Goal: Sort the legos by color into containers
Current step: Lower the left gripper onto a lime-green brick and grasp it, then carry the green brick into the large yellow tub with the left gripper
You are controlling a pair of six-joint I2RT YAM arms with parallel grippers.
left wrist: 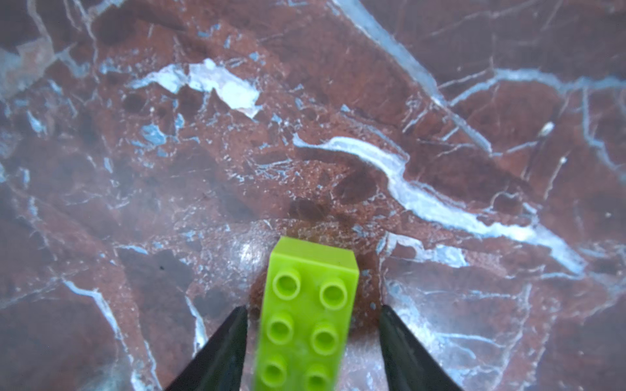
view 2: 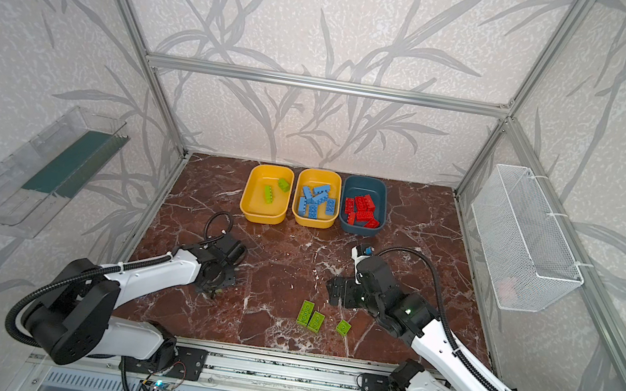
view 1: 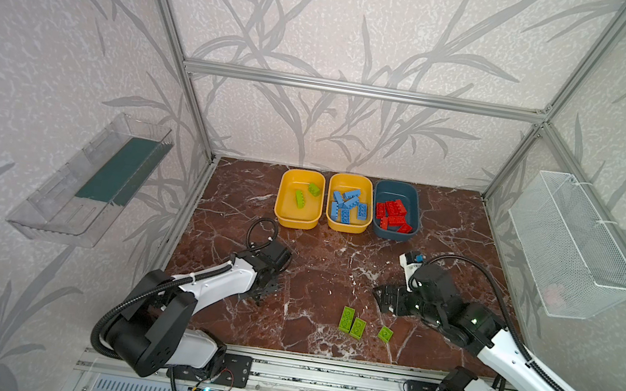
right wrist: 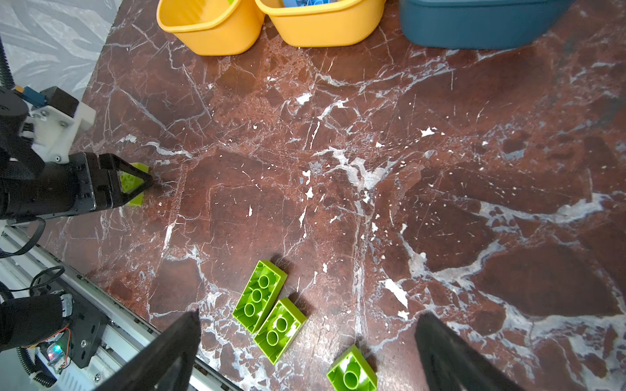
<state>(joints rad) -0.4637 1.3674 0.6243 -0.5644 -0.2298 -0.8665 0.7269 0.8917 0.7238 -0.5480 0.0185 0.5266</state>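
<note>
A lime green brick point(left wrist: 306, 318) sits studs-up close under the left wrist camera, between the left fingers point(left wrist: 220, 348). They are released: a thin strip of bench point(left wrist: 338, 152) shows on one side of the brick and a wider strip on the other, so neither finger touches it. In the right wrist view the same brick point(right wrist: 133, 182) lies low on the bench near the left edge, framed by the finger tips.

The right fingers point(right wrist: 169, 352) are spread as wide as they go and hold nothing. They hang over the front of the bench, above three loose lime bricks point(view 1: 358, 328) that lie hollow side up. Two of these touch along their long sides and the third, smaller one point(right wrist: 352, 370) lies just apart.

At the back of the bench three tubs stand in a row. The left yellow tub point(view 1: 296, 225) holds two lime bricks, the middle yellow tub point(view 1: 346, 229) the blue bricks point(view 1: 347, 206), and the dark blue tub point(view 1: 393, 237) the red bricks point(view 1: 395, 213).
</note>
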